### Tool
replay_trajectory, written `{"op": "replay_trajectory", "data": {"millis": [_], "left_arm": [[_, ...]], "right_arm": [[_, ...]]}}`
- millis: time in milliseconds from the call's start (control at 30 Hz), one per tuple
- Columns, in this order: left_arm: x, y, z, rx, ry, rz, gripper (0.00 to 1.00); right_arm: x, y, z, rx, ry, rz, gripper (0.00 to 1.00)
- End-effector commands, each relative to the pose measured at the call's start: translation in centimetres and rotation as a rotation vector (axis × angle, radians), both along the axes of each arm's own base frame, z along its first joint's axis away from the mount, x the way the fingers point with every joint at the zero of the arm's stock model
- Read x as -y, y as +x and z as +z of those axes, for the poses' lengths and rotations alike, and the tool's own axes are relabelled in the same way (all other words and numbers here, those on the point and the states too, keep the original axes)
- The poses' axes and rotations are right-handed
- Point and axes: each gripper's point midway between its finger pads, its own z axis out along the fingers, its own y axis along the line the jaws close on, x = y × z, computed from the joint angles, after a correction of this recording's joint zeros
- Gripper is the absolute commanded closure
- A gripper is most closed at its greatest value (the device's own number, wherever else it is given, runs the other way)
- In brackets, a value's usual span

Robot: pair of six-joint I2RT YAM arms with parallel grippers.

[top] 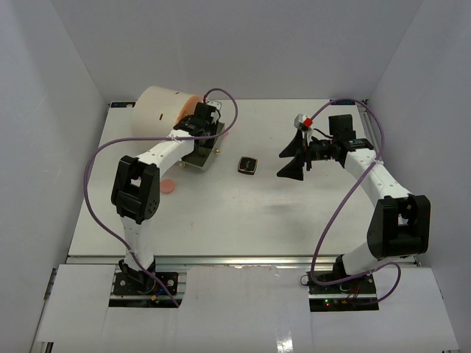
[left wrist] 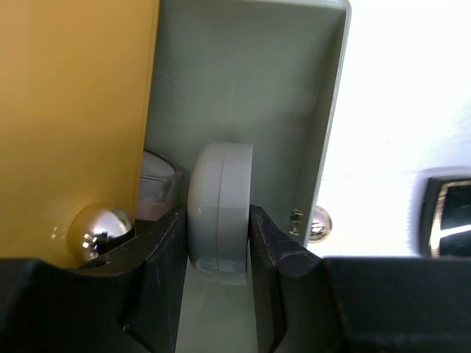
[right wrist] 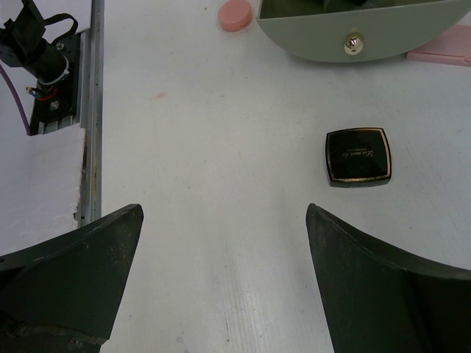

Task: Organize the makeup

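Two tools show: the left tool (left wrist: 218, 224) is clamped on a pale round case (left wrist: 219, 187), held on edge inside the grey drawer (left wrist: 243, 88); the right tool (right wrist: 224, 217) hangs wide apart and empty over the bench (right wrist: 206, 110), near the black-gold compact (right wrist: 358, 156).

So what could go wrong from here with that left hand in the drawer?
The left hand holds a white round case on its edge inside the drawer; released, it might roll or knock the clear jar beside it. The fingers sit close to the drawer walls and could snag when pulling out.
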Motion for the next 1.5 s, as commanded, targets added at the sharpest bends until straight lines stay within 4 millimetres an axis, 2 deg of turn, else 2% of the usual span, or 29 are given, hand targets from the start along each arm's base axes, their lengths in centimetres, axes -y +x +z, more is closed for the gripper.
{"op": "replay_trajectory", "data": {"millis": [0, 133, 333, 500, 700, 833, 967, 1333, 1467], "left_arm": [[0.4, 0.7, 6.8, 0.137, -0.182, 0.120, 0.83], [0.1, 0.9, 6.3, 0.151, -0.238, 0.219, 0.84], [-0.8, 1.3, 5.0, 0.172, -0.303, 0.378, 0.92], [-2.0, 1.2, 4.1, 0.191, -0.329, 0.513, 0.92], [-1.8, 0.9, 2.8, 0.166, -0.369, 0.553, 0.89], [-1.6, 0.7, 2.4, 0.152, -0.375, 0.548, 0.79], [-1.5, 0.4, 3.3, 0.156, -0.387, 0.529, 0.58], [-1.6, -0.6, 6.1, 0.191, -0.419, 0.488, 0.38], [-1.5, -1.1, 7.4, 0.208, -0.447, 0.474, 0.36]], "right_arm": [[0.0, -0.2, 0.5, 0.014, 0.025, 0.021, 0.02], [0.0, -0.2, 0.6, 0.016, 0.026, 0.021, 0.02], [0.1, -0.3, 0.7, 0.017, 0.028, 0.022, 0.02], [0.1, -0.2, 0.6, 0.017, 0.029, 0.023, 0.02], [0.1, -0.2, 0.5, 0.013, 0.028, 0.023, 0.02], [0.2, -0.2, 0.6, 0.015, 0.028, 0.020, 0.02], [0.2, -0.2, 0.6, 0.015, 0.028, 0.021, 0.02], [0.2, -0.2, 0.7, 0.019, 0.030, 0.021, 0.02], [0.2, -0.2, 0.7, 0.018, 0.030, 0.021, 0.02]]}}
